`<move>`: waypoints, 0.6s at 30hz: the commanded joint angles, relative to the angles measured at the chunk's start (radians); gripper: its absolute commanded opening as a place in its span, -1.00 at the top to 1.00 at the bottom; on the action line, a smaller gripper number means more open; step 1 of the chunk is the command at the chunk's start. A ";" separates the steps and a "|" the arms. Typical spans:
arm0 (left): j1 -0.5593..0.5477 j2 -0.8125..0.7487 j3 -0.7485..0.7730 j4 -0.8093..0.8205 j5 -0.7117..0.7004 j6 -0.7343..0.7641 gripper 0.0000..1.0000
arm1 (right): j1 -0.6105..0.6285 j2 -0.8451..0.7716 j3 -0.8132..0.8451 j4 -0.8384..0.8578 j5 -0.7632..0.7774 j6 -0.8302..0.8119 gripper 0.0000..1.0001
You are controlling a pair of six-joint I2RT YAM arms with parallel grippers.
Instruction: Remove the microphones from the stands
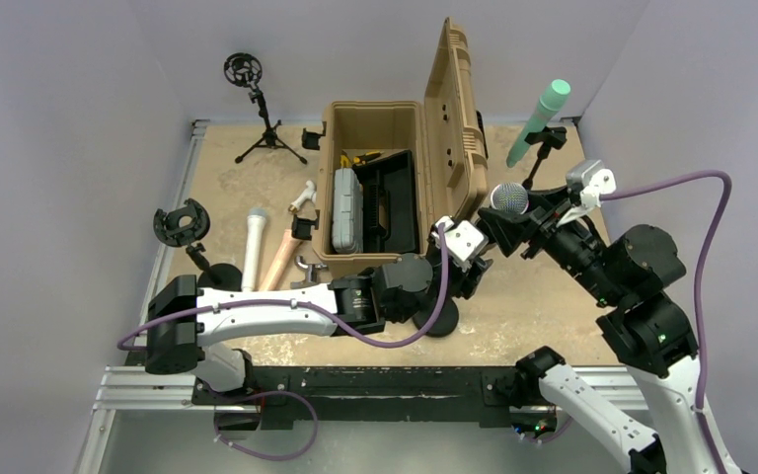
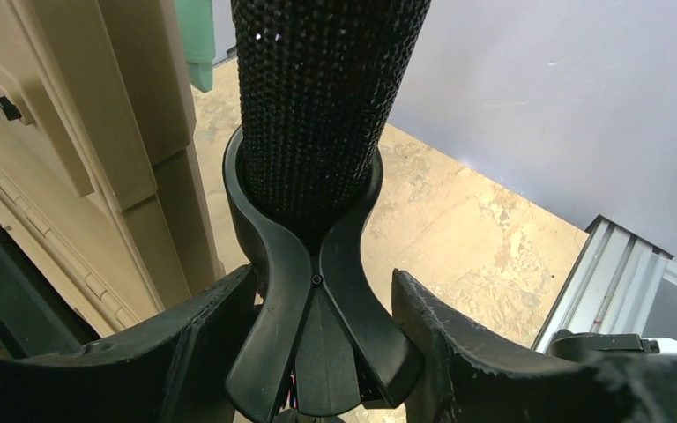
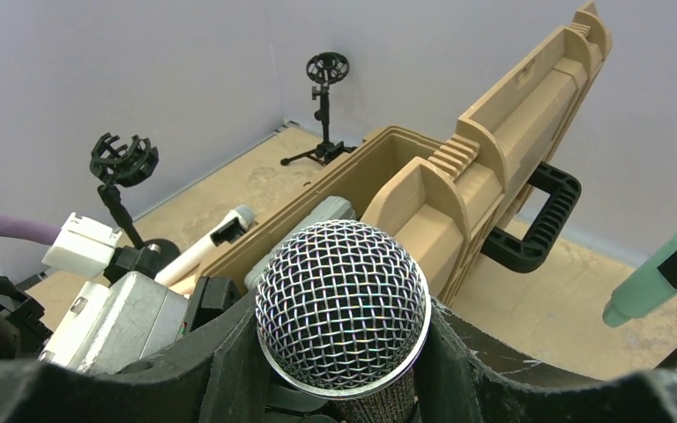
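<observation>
The microphone [image 1: 509, 197] has a silver mesh head [image 3: 342, 304] and a black textured body [image 2: 317, 88]. It stands upright in the black clip [image 2: 317, 308] of the stand, whose round base [image 1: 441, 321] rests on the table in front of the case. My right gripper [image 3: 342, 310] is shut on the microphone's body just under the head, one finger on each side. My left gripper [image 2: 322, 278] is lower down, its fingers open around the two wings of the clip. In the top view the left gripper [image 1: 476, 265] sits just below and left of the right gripper [image 1: 515, 225].
An open tan case [image 1: 375, 178] with its lid [image 1: 459, 118] raised stands right behind the grippers. A green microphone [image 1: 541, 120] sits on a stand at the back right. A white microphone [image 1: 255, 247], a pinkish one [image 1: 281, 259] and two shock-mount stands [image 1: 247, 74] [image 1: 183, 225] are on the left.
</observation>
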State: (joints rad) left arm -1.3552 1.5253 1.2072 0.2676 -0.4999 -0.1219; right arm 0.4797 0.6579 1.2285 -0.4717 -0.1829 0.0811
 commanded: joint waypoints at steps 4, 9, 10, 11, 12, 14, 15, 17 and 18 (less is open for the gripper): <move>0.008 -0.030 0.020 -0.033 -0.023 -0.036 -0.17 | 0.003 -0.022 0.014 0.193 -0.029 0.014 1.00; 0.008 -0.029 0.033 -0.050 -0.046 -0.048 -0.28 | 0.003 -0.024 0.004 0.200 -0.035 0.018 1.00; 0.008 -0.027 0.036 -0.054 -0.052 -0.050 -0.25 | 0.003 -0.024 0.001 0.202 -0.035 0.017 1.00; 0.009 -0.027 0.040 -0.059 -0.048 -0.043 -0.15 | 0.003 -0.025 0.002 0.201 -0.035 0.018 1.00; 0.008 -0.025 0.042 -0.063 -0.046 -0.040 -0.01 | 0.003 -0.026 0.002 0.200 -0.036 0.019 1.00; 0.008 -0.030 0.043 -0.073 -0.040 -0.043 0.39 | 0.003 -0.028 0.000 0.200 -0.036 0.020 1.00; 0.008 -0.032 0.045 -0.082 -0.039 -0.044 0.61 | 0.003 -0.031 -0.002 0.200 -0.034 0.020 1.00; 0.008 -0.035 0.053 -0.107 -0.047 -0.051 0.93 | 0.003 -0.033 -0.004 0.197 -0.031 0.019 1.00; 0.008 -0.041 0.048 -0.110 -0.050 -0.057 1.00 | 0.003 -0.034 -0.004 0.193 -0.030 0.019 1.00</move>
State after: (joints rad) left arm -1.3521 1.5204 1.2213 0.1936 -0.5369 -0.1501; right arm 0.4767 0.6529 1.2041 -0.4099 -0.1833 0.0799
